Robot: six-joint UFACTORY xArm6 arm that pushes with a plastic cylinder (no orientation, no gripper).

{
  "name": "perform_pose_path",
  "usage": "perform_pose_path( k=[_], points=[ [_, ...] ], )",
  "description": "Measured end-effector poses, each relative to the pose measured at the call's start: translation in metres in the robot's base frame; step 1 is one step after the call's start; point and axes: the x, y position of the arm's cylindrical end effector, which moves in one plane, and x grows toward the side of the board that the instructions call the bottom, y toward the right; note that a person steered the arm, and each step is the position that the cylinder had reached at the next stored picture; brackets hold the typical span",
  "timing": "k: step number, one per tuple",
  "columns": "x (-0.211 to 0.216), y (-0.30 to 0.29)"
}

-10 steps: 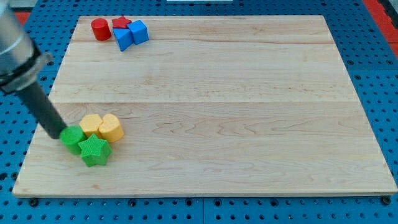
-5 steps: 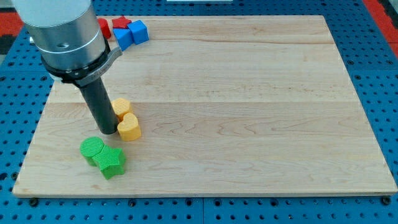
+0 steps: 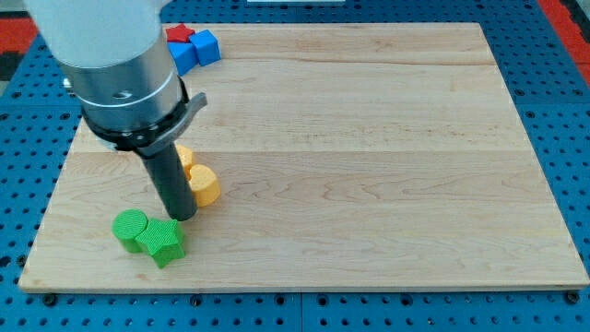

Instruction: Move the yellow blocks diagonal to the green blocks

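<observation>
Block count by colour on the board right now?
Green: 2, round block and star block
Yellow: 2, and, partly behind the rod
Blue: 2, and
Red: 1 visible
Total: 7 visible
My tip sits between the yellows and greens.

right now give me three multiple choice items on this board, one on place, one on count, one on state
1. Where is my tip?
A. just above the green star block
B. beside the blue blocks
C. at the view's right edge

2. How many green blocks show?
A. one
B. two
C. four

3. The green cylinder block and the green star are:
A. far apart
B. stacked
C. touching side by side

Answers: 1 A, the rod ends between the yellow blocks and the star; 2 B, cylinder plus star; 3 C, no gap shows.
</observation>
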Motion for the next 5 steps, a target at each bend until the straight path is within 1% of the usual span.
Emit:
perform_pose_path(
  k=[1, 2, 3, 4, 5],
  points=[
    [-0.043, 0.007],
    [-0.042, 0.026],
    [-0.039, -0.028],
    [-0.039, -0.05],
    [-0.057, -0.08]
  ],
)
